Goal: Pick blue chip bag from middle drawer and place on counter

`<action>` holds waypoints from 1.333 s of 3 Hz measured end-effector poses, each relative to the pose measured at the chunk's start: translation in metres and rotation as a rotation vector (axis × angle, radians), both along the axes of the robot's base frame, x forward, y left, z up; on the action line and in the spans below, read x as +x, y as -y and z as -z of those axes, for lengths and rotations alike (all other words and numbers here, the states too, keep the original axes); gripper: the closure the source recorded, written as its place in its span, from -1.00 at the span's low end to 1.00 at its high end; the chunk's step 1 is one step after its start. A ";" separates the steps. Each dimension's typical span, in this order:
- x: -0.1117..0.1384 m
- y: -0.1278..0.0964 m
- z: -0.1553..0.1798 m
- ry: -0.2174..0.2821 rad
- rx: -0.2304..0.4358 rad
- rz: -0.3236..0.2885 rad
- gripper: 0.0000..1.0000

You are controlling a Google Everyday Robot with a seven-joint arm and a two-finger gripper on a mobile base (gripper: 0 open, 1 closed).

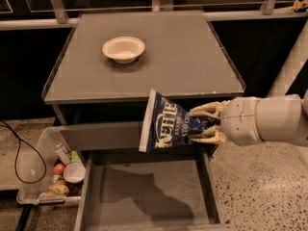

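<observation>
Chip bag (166, 124), dark blue with white lettering, hangs in the air in our single view, pinched at its 3 o'clock end by the robot's hand (202, 125). Both pale fingers (204, 110) are pressed onto the foil, one above and one below. The bag's white end strip points toward 9 o'clock and stands nearly upright, its top leaning slightly to the right.

We see the bag in front of the cabinet, its upper corner level with the front edge of the grey tabletop (183, 61) and touching neither the tabletop nor the drawer. The open drawer (144, 196) lies at 6 o'clock of the bag, with a shadow falling across its flat floor. A closed drawer front (101, 134) sits just at 9 o'clock of the bag.

The thick white arm (284, 119) enters from 3 o'clock. On the tabletop, a white bowl (123, 49) rests well apart from the bag, at about 11 o'clock of it. At 8 o'clock, a clear bin (36, 177) of small items stands on the speckled floor beside a black cable (19, 153).
</observation>
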State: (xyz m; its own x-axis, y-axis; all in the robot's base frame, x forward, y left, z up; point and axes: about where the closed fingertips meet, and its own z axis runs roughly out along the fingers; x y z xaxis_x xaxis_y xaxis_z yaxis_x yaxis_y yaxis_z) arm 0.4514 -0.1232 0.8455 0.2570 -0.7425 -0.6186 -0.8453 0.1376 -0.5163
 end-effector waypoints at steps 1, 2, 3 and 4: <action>0.038 -0.007 -0.015 0.017 0.003 -0.001 1.00; 0.098 -0.021 -0.042 0.045 0.040 0.019 1.00; 0.147 -0.028 -0.052 0.031 0.114 0.058 1.00; 0.177 -0.026 -0.051 0.013 0.182 0.163 1.00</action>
State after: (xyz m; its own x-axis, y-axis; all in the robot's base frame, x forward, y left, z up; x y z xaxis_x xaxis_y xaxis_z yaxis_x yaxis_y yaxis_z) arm 0.6281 -0.0975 0.8968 0.1517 -0.6512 -0.7436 -0.7978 0.3634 -0.4811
